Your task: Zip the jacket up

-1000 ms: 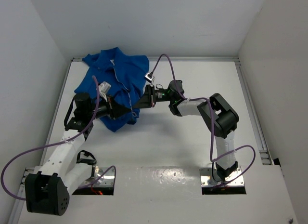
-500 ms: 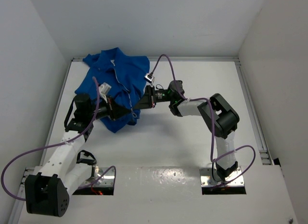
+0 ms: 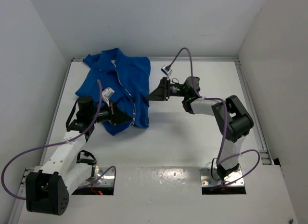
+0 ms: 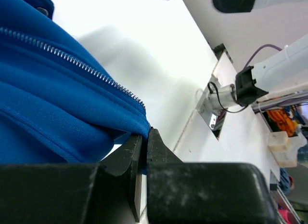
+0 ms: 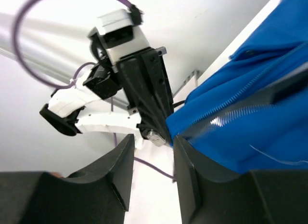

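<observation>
two arms on this one. we see the royal-blue soft fabric jacket [image 3: 120, 82] lying rumpled on the flat white table [image 3: 192, 137] in the upper left of the overhead frame, collar toward the top, its thin pale zipper line [image 3: 129, 95] running down the middle. the black left gripper [image 3: 130, 119] has its jaws pressed together, clamped on the jacket's bottom hem at the lower edge of the cloth; our wrist view shows blue fabric pinched right between them. the black right gripper [image 3: 149, 96] sits at the jacket's edge nearest mid-frame, jaws apart, holding nothing.
</observation>
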Motion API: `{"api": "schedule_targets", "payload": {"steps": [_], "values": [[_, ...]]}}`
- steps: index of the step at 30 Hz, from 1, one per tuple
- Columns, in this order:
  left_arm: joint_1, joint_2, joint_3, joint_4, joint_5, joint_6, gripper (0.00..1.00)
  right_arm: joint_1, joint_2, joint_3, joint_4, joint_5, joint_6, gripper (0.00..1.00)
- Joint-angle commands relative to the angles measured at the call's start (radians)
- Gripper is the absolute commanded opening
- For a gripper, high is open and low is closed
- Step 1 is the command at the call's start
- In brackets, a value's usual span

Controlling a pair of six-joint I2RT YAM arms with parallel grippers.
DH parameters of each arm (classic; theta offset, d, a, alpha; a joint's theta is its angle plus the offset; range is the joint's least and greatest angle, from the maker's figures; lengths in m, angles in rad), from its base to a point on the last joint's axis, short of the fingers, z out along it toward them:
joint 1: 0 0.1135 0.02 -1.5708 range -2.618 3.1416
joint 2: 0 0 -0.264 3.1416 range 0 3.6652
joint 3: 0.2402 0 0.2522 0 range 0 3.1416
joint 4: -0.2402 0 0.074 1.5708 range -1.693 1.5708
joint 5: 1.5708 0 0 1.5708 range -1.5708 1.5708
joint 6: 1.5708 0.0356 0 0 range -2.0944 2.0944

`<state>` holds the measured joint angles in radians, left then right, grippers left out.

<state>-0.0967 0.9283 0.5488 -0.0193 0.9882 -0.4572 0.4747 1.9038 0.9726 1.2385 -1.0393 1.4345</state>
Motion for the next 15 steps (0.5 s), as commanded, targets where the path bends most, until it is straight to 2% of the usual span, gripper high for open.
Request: {"api": "schedule_targets", "payload": {"steps": [1,3,5,7,8,9,10,11,12,13,14,15], "values": [[0.002,0.006,0.000,0.018,0.087,-0.031,0.00,-0.031,-0.145,-0.060,0.101,-0.100,-0.048,0.36],[0.002,0.015,0.000,0.028,0.087,-0.043,0.00,-0.030,-0.187,-0.161,0.060,-0.152,-0.118,0.33],[0.002,0.015,0.000,0.039,0.087,-0.052,0.00,-0.018,-0.274,-0.241,-0.083,-0.160,-0.175,0.30],[0.002,0.015,0.000,0.048,0.087,-0.061,0.00,0.024,-0.362,-0.322,-0.164,-0.180,-0.336,0.28],[0.002,0.015,-0.009,0.061,0.087,-0.075,0.00,0.036,-0.392,-0.343,-0.506,-0.160,-0.641,0.28],[0.002,0.015,-0.009,0.070,0.087,-0.089,0.00,0.100,-0.572,-0.324,-1.217,-0.048,-1.187,0.27],[0.002,0.024,-0.009,0.070,0.087,-0.089,0.00,0.100,-0.574,-0.298,-1.225,0.158,-1.192,0.26],[0.002,0.024,-0.009,0.070,0.087,-0.100,0.00,0.216,-0.676,-0.301,-1.255,0.250,-1.496,0.26],[0.002,0.024,-0.009,0.070,0.087,-0.100,0.00,0.240,-0.702,-0.322,-1.214,0.322,-1.636,0.28],[0.002,0.024,-0.009,0.070,0.087,-0.109,0.00,0.263,-0.724,-0.378,-1.168,0.578,-1.654,0.30],[0.002,0.024,-0.018,0.093,0.087,-0.126,0.00,0.309,-0.756,-0.415,-1.059,0.657,-1.663,0.30],[0.002,0.024,-0.018,0.102,0.087,-0.135,0.00,0.324,-0.759,-0.420,-1.036,0.718,-1.697,0.30]]}}
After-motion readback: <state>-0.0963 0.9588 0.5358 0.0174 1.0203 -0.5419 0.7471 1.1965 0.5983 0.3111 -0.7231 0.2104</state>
